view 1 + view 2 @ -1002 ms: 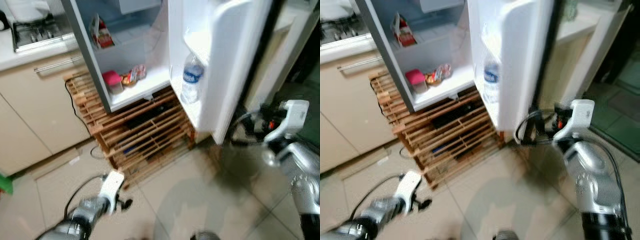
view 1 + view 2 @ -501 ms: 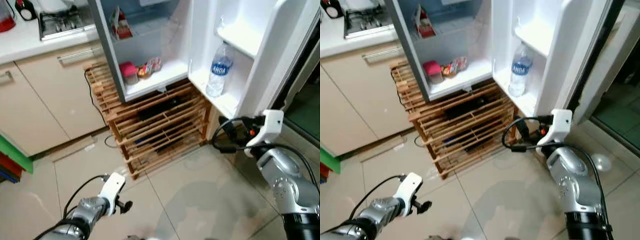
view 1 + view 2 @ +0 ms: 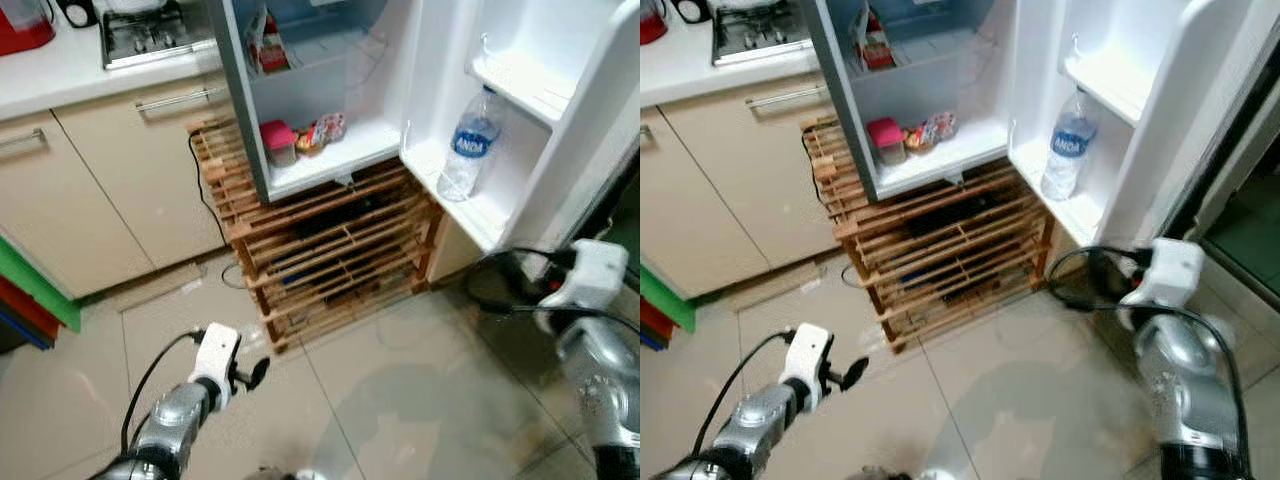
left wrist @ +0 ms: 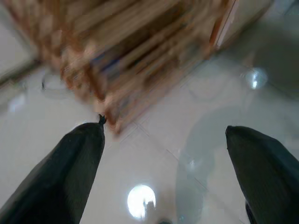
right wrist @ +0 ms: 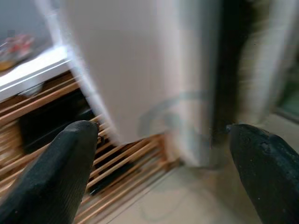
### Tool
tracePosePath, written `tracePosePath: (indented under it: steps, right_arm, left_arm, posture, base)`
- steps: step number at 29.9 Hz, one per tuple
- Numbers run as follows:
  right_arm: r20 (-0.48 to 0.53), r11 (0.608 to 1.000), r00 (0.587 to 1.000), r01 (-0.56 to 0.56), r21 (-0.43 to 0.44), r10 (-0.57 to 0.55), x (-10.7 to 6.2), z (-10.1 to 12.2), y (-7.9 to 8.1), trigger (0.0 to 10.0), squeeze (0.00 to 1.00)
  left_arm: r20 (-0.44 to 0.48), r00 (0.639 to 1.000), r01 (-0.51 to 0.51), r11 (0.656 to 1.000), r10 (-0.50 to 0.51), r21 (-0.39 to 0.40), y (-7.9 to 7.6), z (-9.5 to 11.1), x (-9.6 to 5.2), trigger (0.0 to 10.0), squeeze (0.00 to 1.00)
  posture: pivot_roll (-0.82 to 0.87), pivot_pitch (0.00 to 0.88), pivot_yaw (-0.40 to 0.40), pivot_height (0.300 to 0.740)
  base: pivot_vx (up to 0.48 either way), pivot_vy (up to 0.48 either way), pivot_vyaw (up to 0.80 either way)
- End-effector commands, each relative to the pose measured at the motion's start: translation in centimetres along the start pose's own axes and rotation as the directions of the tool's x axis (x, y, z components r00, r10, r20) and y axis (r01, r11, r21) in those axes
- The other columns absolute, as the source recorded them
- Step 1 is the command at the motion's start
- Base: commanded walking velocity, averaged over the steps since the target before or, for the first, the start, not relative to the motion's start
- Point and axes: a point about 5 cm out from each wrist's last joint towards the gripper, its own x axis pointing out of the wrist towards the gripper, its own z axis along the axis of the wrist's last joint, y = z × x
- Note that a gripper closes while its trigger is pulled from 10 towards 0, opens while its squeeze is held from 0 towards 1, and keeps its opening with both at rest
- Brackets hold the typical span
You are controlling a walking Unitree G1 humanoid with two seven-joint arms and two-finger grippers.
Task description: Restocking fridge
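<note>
Fingers (image 4: 70, 172) of the left gripper (image 4: 168, 140) are spread wide with nothing between them, low over the pale tiled floor (image 3: 420, 400). Left of the fridge, beige cabinets (image 3: 120, 190) carry a white counter with a stove (image 3: 155, 30). Just ahead, a slatted wooden rack (image 3: 330, 240) sits under the open fridge (image 3: 330, 80), whose bottom shelf holds a pink-lidded tub (image 3: 278, 140) and a snack packet (image 3: 322, 130). A water bottle (image 3: 467, 155) stands in the lowest door shelf (image 3: 450, 195). Near the door's lower edge, the right gripper (image 5: 163, 140) is likewise splayed and empty.
</note>
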Motion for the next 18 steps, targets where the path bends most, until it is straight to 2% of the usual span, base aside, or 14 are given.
tracePosePath:
  steps: [1,3,6,7,8,9,11,13,15,17,18]
  right_arm:
    - [0.025,1.000,1.000,0.007,-0.025,-0.006,0.1,0.6,-0.2,10.0,0.00]
    - [0.025,1.000,0.999,-0.024,-0.019,0.024,0.0,0.6,0.0,10.0,0.00]
    - [0.013,0.996,0.996,-0.087,-0.014,0.087,-0.3,0.3,0.5,10.0,0.00]
    - [-0.027,0.985,0.985,-0.171,-0.007,0.171,-0.9,-0.2,1.1,10.0,0.00]
    - [-0.051,0.978,0.976,-0.211,-0.001,0.210,-1.1,-0.4,1.4,10.0,0.00]
    - [-0.113,0.960,0.954,-0.282,-0.006,0.279,-1.9,-1.2,1.6,10.0,0.00]
    - [-0.205,0.941,0.923,-0.337,-0.021,0.326,-2.8,-2.2,1.2,10.0,0.00]
    - [-0.255,0.952,0.926,-0.302,-0.052,0.280,-2.9,-2.8,-0.1,10.0,0.00]
    - [-0.278,0.978,0.947,-0.192,-0.087,0.161,-2.2,-2.9,-2.0,10.0,0.00]
    - [-0.235,0.983,0.970,0.015,-0.185,-0.059,-1.0,-2.0,-4.9,10.0,0.00]
    - [-0.182,0.958,0.967,0.126,-0.256,-0.176,-0.6,-1.1,-6.3,10.0,0.00]
  left_arm:
    - [0.192,0.981,0.031,0.998,-0.039,0.049,-0.2,5.7,1.8,10.0,0.00]
    - [0.222,0.973,0.052,0.996,-0.067,0.072,-0.5,6.3,1.8,10.0,0.00]
    - [0.235,0.969,0.061,0.997,-0.072,0.056,-0.6,6.2,1.7,10.0,0.00]
    - [0.228,0.972,0.056,0.998,-0.062,0.036,-0.4,5.9,1.6,10.0,0.00]
    - [0.222,0.973,0.052,0.998,-0.058,0.032,-0.3,5.7,1.6,10.0,0.00]
    - [0.206,0.977,0.052,0.998,-0.057,0.030,-0.1,5.4,1.5,10.0,0.00]
    - [0.175,0.983,0.054,0.998,-0.058,0.032,0.0,4.9,1.4,10.0,0.00]
    - [0.140,0.989,0.046,0.998,-0.051,0.042,0.2,4.5,1.3,10.0,0.00]
    - [0.090,0.996,0.021,0.998,-0.026,0.051,0.6,4.0,1.3,10.0,0.00]
    - [0.044,0.998,-0.038,0.998,0.035,0.057,1.4,3.6,1.2,10.0,0.00]
    - [0.044,0.995,-0.087,0.996,0.086,0.020,1.9,3.8,1.1,10.0,0.00]
  posture:
    - [-0.15,0.000,0.100,0.740]
    - [-0.15,0.000,0.100,0.740]
    - [-0.15,0.000,0.098,0.740]
    - [-0.15,0.000,0.096,0.740]
    - [-0.15,0.000,0.096,0.740]
    - [-0.15,0.000,0.095,0.740]
    - [-0.15,0.000,0.094,0.740]
    - [-0.15,0.000,0.096,0.740]
    - [-0.15,0.000,0.098,0.740]
    - [-0.15,0.000,0.104,0.740]
    - [-0.15,0.000,0.104,0.740]
  base:
    - [0.289,-0.379,0.00]
    - [0.287,-0.382,0.00]
    - [0.276,-0.387,0.00]
    - [0.000,0.000,0.00]
    - [0.000,0.000,0.00]
    - [0.000,0.000,0.00]
    - [0.000,0.000,0.00]
    - [0.000,0.000,0.00]
    - [0.000,0.000,0.00]
    - [0.000,0.000,0.00]
    - [0.000,0.000,0.00]
